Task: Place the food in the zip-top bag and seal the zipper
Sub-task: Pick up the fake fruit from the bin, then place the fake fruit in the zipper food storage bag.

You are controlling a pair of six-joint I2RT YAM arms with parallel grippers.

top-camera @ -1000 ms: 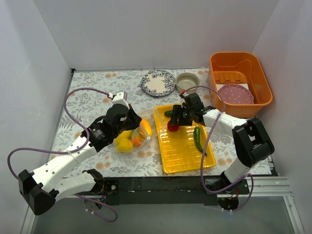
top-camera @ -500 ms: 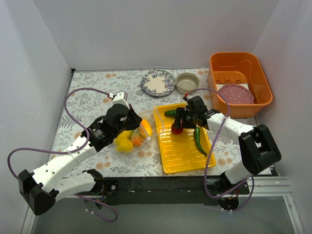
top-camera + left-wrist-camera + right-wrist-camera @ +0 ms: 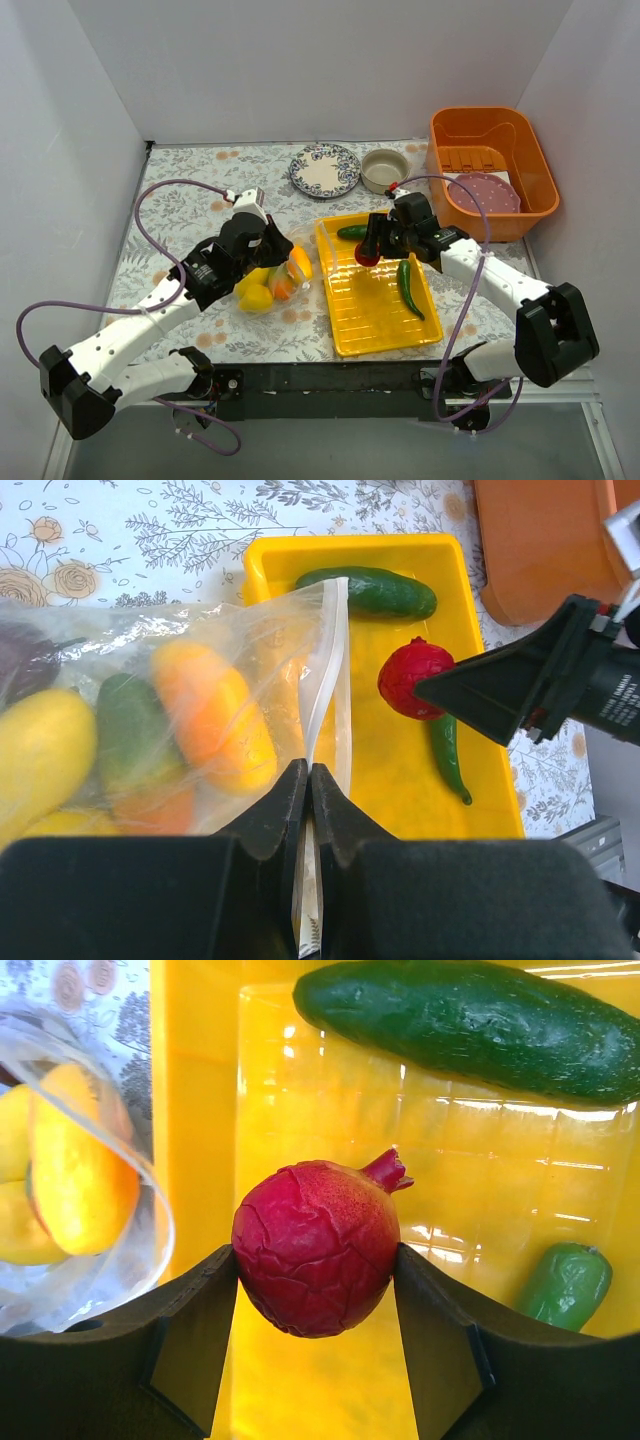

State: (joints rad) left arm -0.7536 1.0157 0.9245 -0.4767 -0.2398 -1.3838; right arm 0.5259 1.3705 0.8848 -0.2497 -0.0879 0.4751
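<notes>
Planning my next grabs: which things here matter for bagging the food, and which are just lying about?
Job: pomegranate in the right fingers; cucumber; chili; zip-top bag with fruit inside, zipper pinched by the left fingers.
Lying about: yellow tray, patterned plate, small bowl, orange basin, pink plate.

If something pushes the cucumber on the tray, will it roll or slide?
Probably it rolls: the cucumber is round and lies on its side. Its glossy skin looks slippery to grip. The ribbed tray may slow it a little.
</notes>
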